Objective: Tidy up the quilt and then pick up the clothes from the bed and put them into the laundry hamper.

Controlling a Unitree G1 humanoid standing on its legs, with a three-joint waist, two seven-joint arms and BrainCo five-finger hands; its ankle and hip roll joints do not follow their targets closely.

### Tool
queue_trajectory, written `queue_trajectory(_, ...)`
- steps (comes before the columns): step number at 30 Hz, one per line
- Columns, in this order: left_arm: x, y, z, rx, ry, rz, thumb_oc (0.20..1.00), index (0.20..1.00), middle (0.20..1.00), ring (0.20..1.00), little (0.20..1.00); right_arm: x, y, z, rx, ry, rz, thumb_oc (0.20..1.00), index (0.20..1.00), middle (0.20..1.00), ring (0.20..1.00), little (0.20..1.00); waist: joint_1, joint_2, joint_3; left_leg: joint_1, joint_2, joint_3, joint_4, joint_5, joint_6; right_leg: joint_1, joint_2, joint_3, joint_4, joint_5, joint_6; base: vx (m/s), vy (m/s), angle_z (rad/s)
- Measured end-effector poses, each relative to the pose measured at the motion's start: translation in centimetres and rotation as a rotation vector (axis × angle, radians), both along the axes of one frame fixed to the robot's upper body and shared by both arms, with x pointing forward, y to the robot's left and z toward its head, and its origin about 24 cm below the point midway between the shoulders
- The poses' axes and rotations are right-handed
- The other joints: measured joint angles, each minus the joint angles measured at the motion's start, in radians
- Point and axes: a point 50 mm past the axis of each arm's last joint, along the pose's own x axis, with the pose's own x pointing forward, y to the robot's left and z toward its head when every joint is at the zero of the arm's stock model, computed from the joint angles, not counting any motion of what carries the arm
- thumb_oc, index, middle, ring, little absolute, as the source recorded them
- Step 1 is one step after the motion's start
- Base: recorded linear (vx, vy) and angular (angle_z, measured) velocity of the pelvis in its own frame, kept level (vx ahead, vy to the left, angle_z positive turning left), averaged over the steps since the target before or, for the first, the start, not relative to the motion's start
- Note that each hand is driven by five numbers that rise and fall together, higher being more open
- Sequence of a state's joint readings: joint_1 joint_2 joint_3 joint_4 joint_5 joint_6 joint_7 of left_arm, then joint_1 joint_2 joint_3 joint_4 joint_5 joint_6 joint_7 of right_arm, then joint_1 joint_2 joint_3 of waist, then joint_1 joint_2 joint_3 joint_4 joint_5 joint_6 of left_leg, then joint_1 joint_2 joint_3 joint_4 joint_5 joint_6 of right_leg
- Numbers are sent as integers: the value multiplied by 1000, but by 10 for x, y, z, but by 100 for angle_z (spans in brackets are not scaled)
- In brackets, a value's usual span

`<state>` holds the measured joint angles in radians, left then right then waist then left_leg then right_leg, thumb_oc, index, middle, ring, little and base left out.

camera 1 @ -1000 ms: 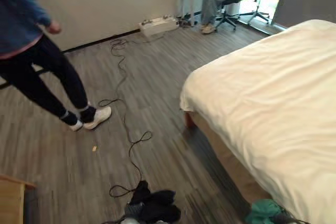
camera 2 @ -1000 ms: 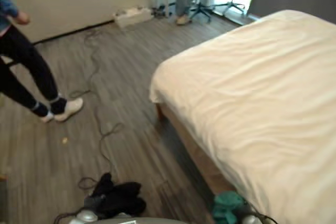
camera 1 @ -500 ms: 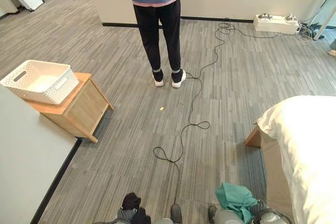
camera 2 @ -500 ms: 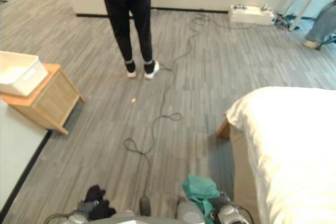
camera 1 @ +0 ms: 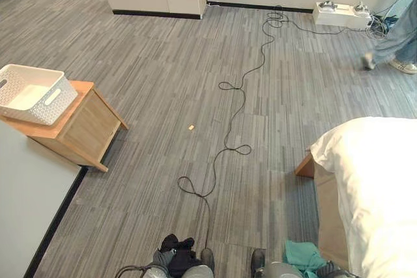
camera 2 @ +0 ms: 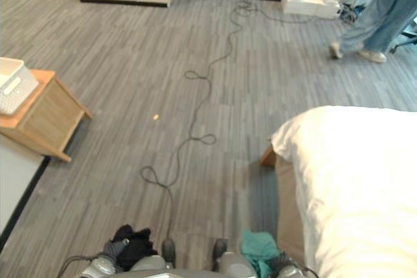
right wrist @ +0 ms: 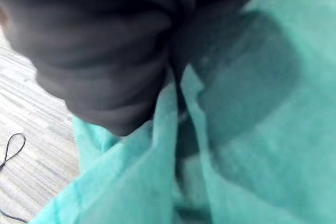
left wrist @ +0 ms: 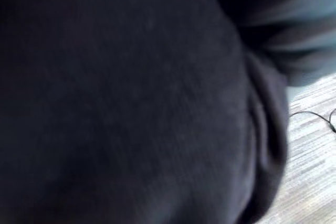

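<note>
The person in the blue top who stood mid-floor half a second ago is gone from that spot; a person in jeans now walks at the far right, and the camera has swung slightly, so the hamper sits further left. The white laundry hamper rests on a low wooden cabinet at the robot's left, well apart from the bed on the right, whose cream quilt lies smooth over the corner. Dark clothing bunches at the left hand low in the head views and covers the left wrist view. Teal clothing bunches at the right hand, beside the bed frame; the right wrist view shows teal folds. Both hands grip their clothing.
</note>
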<state>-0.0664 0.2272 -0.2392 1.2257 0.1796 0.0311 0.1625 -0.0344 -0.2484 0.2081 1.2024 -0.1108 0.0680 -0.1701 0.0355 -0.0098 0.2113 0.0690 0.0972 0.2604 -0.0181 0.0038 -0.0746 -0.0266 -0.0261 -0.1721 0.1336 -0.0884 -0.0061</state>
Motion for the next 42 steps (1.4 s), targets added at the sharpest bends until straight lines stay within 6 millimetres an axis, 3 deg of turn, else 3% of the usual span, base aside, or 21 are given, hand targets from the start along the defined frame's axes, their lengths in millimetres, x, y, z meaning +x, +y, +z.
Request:
queue_trajectory(2,-3,6,0,12,3,32,200,200,200,200,200,6,4,1,8,-29,7,200,200,200,200,200,20,-16,15,-73,17,-23,199,-12,-19,18,8,15,-10,-9,-19,67,-113,-63)
queue_trajectory(3,4,6,2,19,-21,38,200,200,200,200,200,8,3,3,6,-48,9,200,200,200,200,200,22,-33,26,-173,34,-39,414,-6,-33,42,-12,27,-37,11,-32,182,-54,-43)
queue_trajectory(5,2,-5,0,-1,-26,43,200,200,200,200,200,15,-10,9,-33,-80,15,200,200,200,200,200,25,-12,35,-265,40,-105,549,8,-52,105,3,59,-93,24,-68,256,-9,-30)
queue_trajectory(8,9,-12,1,-13,-51,29,200,200,200,200,200,18,-23,14,-78,-89,24,200,200,200,200,200,29,13,44,-293,15,-98,390,20,-33,143,5,76,-143,43,-75,353,121,-31)
queue_trajectory(11,14,-15,3,-20,-70,16,200,200,200,200,200,17,-26,14,-99,-62,59,200,200,200,200,200,33,32,41,-251,-17,-50,-31,102,-36,187,34,91,-222,50,-38,444,127,-13)
queue_trajectory(14,16,-15,3,-22,-69,17,200,200,200,200,200,17,-24,13,-96,-53,60,200,200,200,200,200,49,19,51,-291,-20,22,-67,173,-4,227,47,87,-217,28,-53,395,87,-15)
queue_trajectory(17,-5,-9,-3,-12,-4,65,200,200,200,200,200,6,-20,7,-91,-4,79,200,200,200,200,200,51,-17,20,-250,-35,84,-65,198,56,303,38,86,-215,-36,8,468,90,-14)
queue_trajectory(18,-8,-9,-4,-12,6,72,200,200,200,200,200,-3,-22,5,-100,26,86,200,200,200,200,200,56,-6,13,-220,-32,81,-65,151,57,323,46,89,-187,-63,20,583,185,-15)
queue_trajectory(19,-13,-3,-5,7,35,75,200,200,200,200,200,-5,-15,2,-90,41,98,200,200,200,200,200,55,-17,5,-191,-33,66,-60,211,120,300,48,67,-39,-126,76,426,165,-5)
queue_trajectory(21,-5,-3,-3,16,25,52,200,200,200,200,200,-3,-9,1,-73,28,103,200,200,200,200,200,44,-26,3,-159,-21,50,-56,160,133,40,-4,44,516,-107,149,359,138,30)
queue_trajectory(22,-4,1,-2,28,22,38,200,200,200,200,200,-4,-4,0,-63,28,102,200,200,200,200,200,28,-49,-2,-129,-50,32,-57,158,149,-47,-59,36,713,-105,153,558,136,61)
queue_trajectory(24,9,9,4,68,5,-18,200,200,200,200,200,-7,4,-3,-39,32,105,200,200,200,200,200,-1,-68,1,-66,-93,-44,-63,126,180,-168,-67,94,805,-112,152,601,34,97)
queue_trajectory(26,35,11,13,85,-58,-45,200,200,200,200,200,1,8,-1,-23,-11,99,200,200,200,200,200,-54,-44,27,-31,-90,-156,-64,118,179,-217,33,157,556,-124,130,534,-65,173)
queue_trajectory(28,53,7,20,81,-111,-66,200,200,200,200,200,-2,6,-1,-11,-15,64,200,200,200,200,200,-67,-54,29,10,-120,-206,-64,91,172,-231,34,208,337,-116,129,555,-119,139)
queue_trajectory(30,62,3,23,71,-147,-82,200,200,200,200,200,11,2,3,-16,-52,51,200,200,200,200,200,-55,-64,26,46,-163,-231,-68,-4,173,-269,-10,252,26,-55,139,610,-188,71)
queue_trajectory(33,57,-3,19,58,-124,-88,200,200,200,200,200,17,3,5,8,-78,-5,200,200,200,200,200,-68,-56,24,104,-173,-282,-63,-51,165,-262,-64,227,-125,40,137,608,-195,73)
queue_trajectory(35,23,-3,6,45,-37,-65,200,200,200,200,200,12,4,2,10,-45,-12,200,200,200,200,200,-65,-23,10,207,-130,-295,-61,-132,131,-220,-47,185,-33,115,101,542,-225,31)
queue_trajectory(36,-2,-4,-2,35,29,-46,200,200,200,200,200,-5,2,-2,10,-6,-21,200,200,200,200,200,-86,-5,-22,226,-89,-301,17,-160,83,-170,-25,137,-16,179,90,459,-266,52)
queue_trajectory(38,-19,-5,-7,16,70,-8,200,200,200,200,200,-9,-1,-2,11,17,-27,200,200,200,200,200,-71,10,-45,122,-64,-266,293,-167,37,-97,-12,104,-38,156,32,314,-259,55)
queue_trajectory(40,-6,-6,-4,-3,37,25,200,200,200,200,200,-3,-12,2,-6,6,-24,200,200,200,200,200,-57,-10,-41,-110,-27,-220,725,-94,10,-58,-14,73,-64,153,-9,410,-295,29)
queue_trajectory(42,2,1,-1,4,14,44,200,200,200,200,200,11,-14,6,-14,-7,-3,200,200,200,200,200,-26,-30,-15,-253,46,-109,894,-87,0,18,-12,57,-116,102,-68,512,-186,37)
